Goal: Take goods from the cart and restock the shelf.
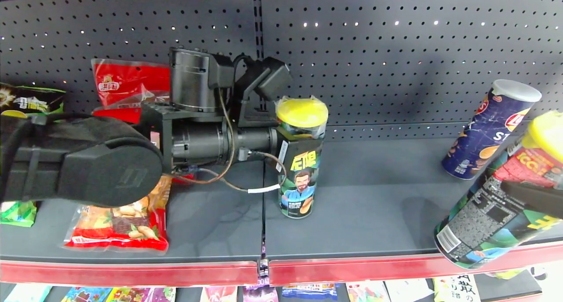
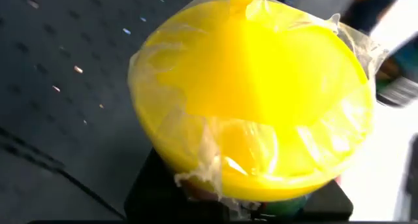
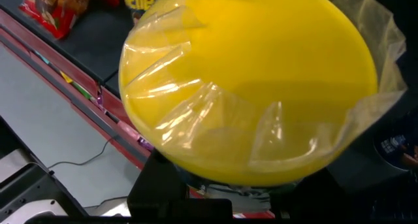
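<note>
Pinching an upright yellow-lidded can (image 1: 301,183) on the shelf (image 1: 374,205) in the left gripper (image 1: 291,149), clasping a tilted second can (image 1: 479,222) in the right gripper (image 1: 530,196).

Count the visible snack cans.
3: an upright can on the shelf in the left gripper; a blue can at its right rear; a tilted can in the right gripper. Others may be hidden.

Left arm (image 1: 88,161) stretches level above the shelf (image 1: 374,214), wrist straight; left gripper (image 1: 299,147) is closed around an upright can (image 1: 299,192) standing on the shelf; right gripper (image 1: 530,194) clasps a tilted can (image 1: 484,222) over the shelf's front edge.
</note>
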Tool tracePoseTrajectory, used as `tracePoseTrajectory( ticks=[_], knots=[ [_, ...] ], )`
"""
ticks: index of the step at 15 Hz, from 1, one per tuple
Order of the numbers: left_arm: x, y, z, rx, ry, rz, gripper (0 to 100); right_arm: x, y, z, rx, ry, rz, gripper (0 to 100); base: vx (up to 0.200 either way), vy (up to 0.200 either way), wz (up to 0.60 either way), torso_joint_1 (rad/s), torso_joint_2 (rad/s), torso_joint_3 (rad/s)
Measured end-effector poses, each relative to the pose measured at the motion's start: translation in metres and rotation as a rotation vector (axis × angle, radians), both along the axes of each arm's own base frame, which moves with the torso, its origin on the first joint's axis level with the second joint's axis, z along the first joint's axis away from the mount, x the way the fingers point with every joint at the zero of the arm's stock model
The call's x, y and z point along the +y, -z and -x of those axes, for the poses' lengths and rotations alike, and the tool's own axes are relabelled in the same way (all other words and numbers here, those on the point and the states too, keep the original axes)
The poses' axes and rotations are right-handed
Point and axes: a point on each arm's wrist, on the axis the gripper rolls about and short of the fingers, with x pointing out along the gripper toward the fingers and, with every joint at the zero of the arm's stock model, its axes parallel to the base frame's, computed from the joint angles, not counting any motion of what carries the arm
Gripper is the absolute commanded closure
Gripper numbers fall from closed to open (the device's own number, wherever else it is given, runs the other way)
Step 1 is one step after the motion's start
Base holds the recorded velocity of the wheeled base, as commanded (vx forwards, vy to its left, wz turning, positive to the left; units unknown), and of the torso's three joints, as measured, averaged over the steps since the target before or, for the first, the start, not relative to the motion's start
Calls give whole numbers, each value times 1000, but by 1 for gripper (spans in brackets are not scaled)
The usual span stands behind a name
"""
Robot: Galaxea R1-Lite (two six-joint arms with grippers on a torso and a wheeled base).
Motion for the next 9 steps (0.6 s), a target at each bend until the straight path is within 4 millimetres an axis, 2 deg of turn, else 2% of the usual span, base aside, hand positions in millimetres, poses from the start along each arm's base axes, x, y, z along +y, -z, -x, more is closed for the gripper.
tracePoseTrajectory(
  ticks=[4,9],
  knots=[
    [6,1,34,38,35,10,100,0,0,-1,0,0,1,100,0,0,0,0,0,0],
    [10,5,41,18,27,17,100,0,0,0,-1,-1,1,100,0,0,0,0,0,0]
  ],
)
